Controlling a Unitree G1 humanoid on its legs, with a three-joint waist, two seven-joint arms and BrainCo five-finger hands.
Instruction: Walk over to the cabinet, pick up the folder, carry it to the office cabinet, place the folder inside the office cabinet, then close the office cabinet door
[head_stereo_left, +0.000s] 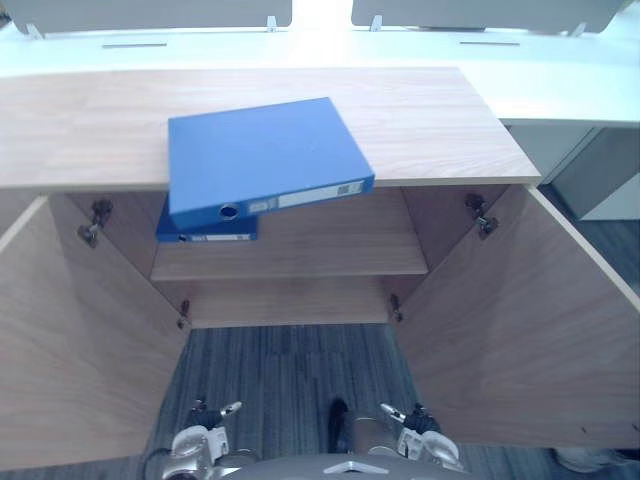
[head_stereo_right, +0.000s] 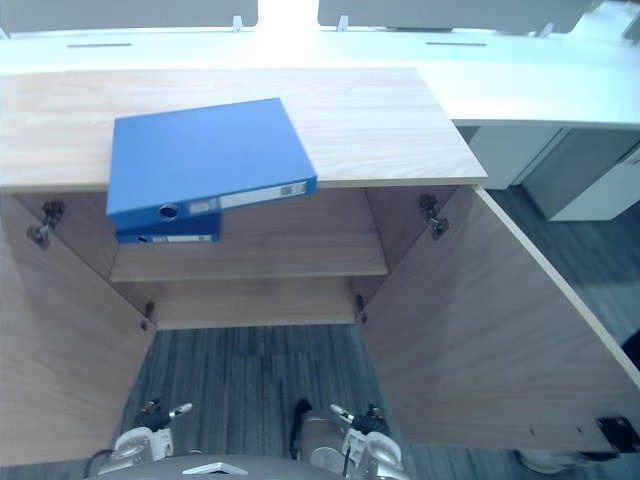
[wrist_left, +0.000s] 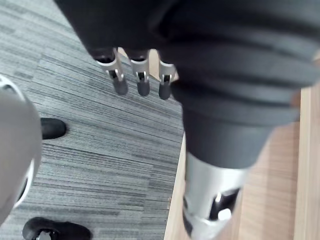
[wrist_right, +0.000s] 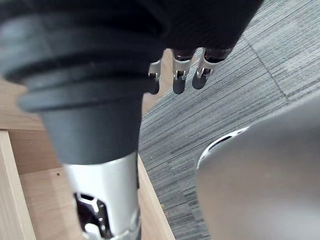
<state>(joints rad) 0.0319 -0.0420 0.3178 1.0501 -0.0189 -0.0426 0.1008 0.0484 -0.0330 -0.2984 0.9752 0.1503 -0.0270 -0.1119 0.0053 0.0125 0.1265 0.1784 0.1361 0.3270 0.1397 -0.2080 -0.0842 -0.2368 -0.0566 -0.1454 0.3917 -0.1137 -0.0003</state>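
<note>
A blue folder (head_stereo_left: 262, 155) lay flat on the top of a wooden cabinet (head_stereo_left: 430, 120), toward its left half. The folder was turned at a slant, with its labelled spine facing forward and jutting out past the front edge of the top. Neither hand touched it. Directly beneath that overhanging spine, a second blue folder (head_stereo_left: 205, 232) lay on the shelf (head_stereo_left: 330, 250) inside the cabinet, at the shelf's left end.

Both cabinet doors stood wide open, the left door (head_stereo_left: 80, 340) and the right door (head_stereo_left: 520, 320) swung out toward the camera on either side of the opening. Grey striped carpet (head_stereo_left: 280, 370) covered the floor between them. Behind the cabinet ran a white bench (head_stereo_left: 560, 80).

The left hand (wrist_left: 142, 75) hung low over the carpet beside the left door, well apart from the folder, its fingers (wrist_left: 120, 85) released and nearly straight, with nothing in them. The right hand (wrist_right: 179, 82) hung likewise by the right door, its fingers (wrist_right: 199, 80) loose and holding nothing.
</note>
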